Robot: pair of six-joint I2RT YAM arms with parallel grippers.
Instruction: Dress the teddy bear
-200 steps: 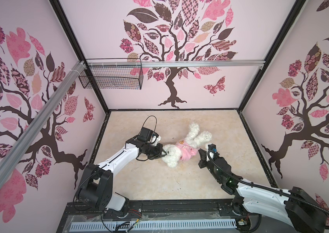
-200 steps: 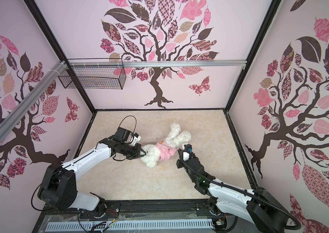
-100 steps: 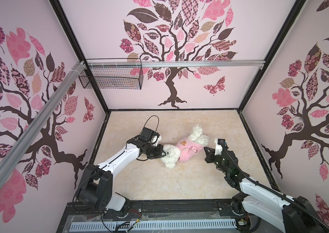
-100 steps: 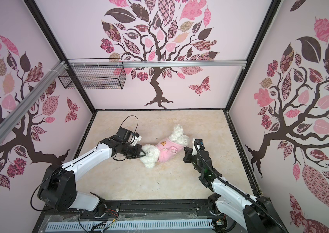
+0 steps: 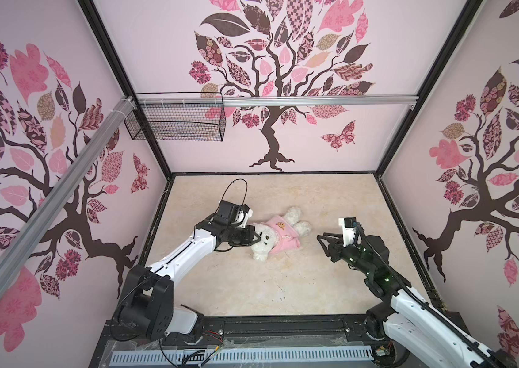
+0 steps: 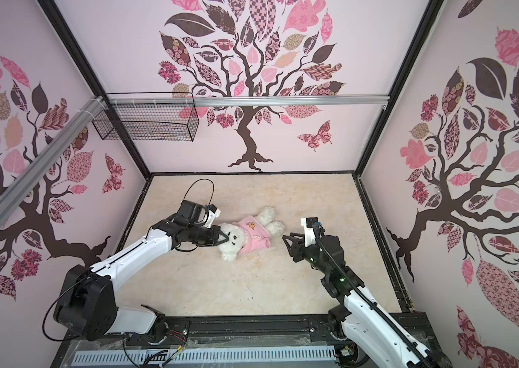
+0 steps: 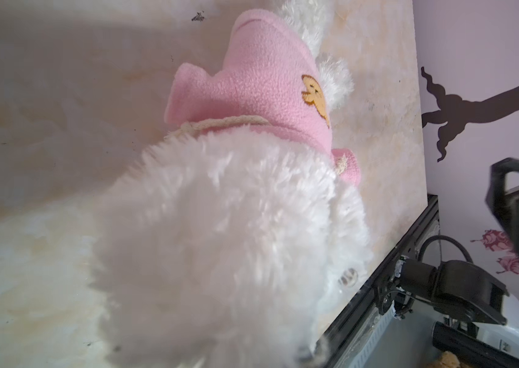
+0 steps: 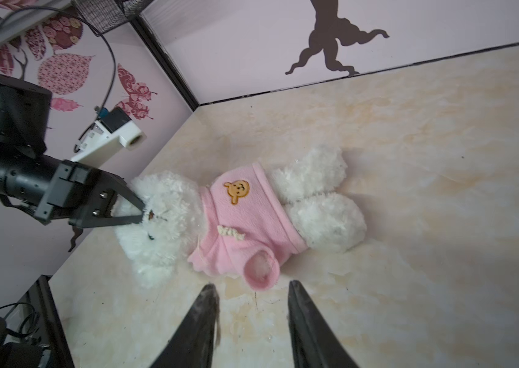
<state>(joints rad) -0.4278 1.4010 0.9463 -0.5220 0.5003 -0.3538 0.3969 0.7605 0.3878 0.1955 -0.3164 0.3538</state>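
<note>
The teddy bear (image 5: 264, 243) lies on its back on the worktop (image 5: 251, 286), near the middle and a little toward the left arm's side. In both top views its head points to the left arm and its two legs point away, toward the back wall. It wears a pink shirt (image 5: 285, 237) over the body, and an orange bear face patch (image 8: 236, 190) sits on the chest. A short cream cord (image 8: 231, 232) lies on the shirt just under the head. The left claw (image 8: 142, 212) is closed on the fur of the bear's head, right beside one dark eye, with the two tips almost together. The right claw (image 8: 250, 285) is open and holds nothing. In a top view it stands apart from the bear, on the side of the legs (image 6: 270, 223). In the right wrist view, the round opening of one sleeve (image 8: 261, 269) faces this claw. I cannot tell whether the bear's arm is inside that sleeve.
</note>
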